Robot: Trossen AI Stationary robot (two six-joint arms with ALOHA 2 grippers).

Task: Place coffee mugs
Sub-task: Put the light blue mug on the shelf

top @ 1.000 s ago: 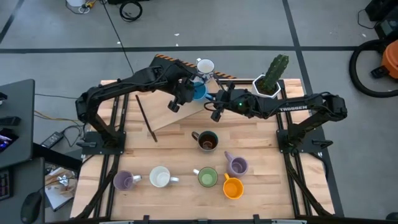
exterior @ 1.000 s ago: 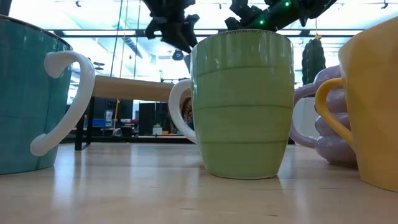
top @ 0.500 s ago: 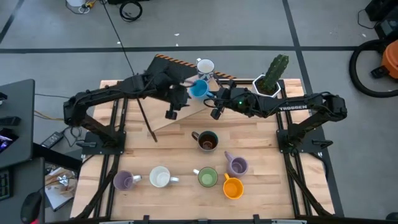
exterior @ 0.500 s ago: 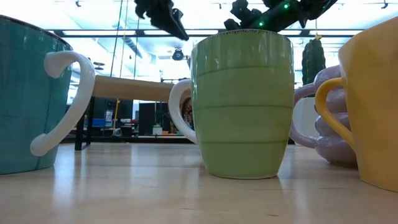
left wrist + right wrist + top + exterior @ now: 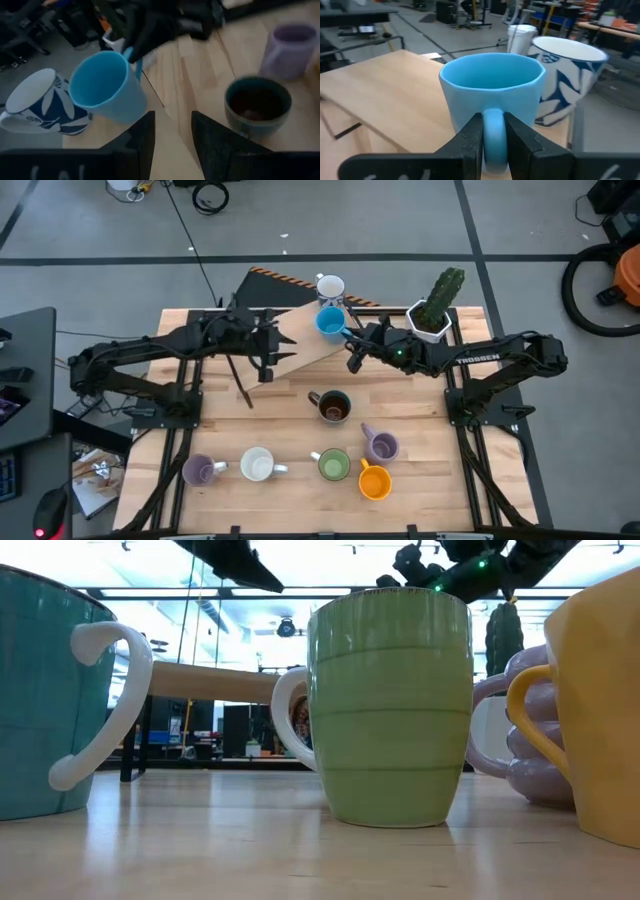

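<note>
1. The right gripper (image 5: 492, 142) was clamped on the handle of the blue mug (image 5: 492, 90), its two dark fingers (image 5: 467, 145) pressed against either side of the handle loop.
2. In the high view that blue mug (image 5: 329, 322) sat upright on the raised wooden board (image 5: 300, 350) near the table's far edge, with the right gripper (image 5: 354, 344) reaching in from the right.
3. Just beside the blue mug stood a white mug with blue pattern (image 5: 567, 75), also upright, at the far end of the board.
4. The left gripper (image 5: 172, 132) hung over the board's left part, apart from the blue mug (image 5: 107, 90), its jaws parted by a narrow gap and holding nothing.
5. The dark brown mug (image 5: 332, 407) stood on the table's middle, in front of the board.
6. Along the near edge stood a purple mug (image 5: 200, 470), a white mug (image 5: 258, 466), the green mug (image 5: 333, 465), the orange mug (image 5: 373, 481) and another purple mug (image 5: 381, 445).
7. A cactus in a white pot (image 5: 433, 308) stood at the far right corner.
</note>
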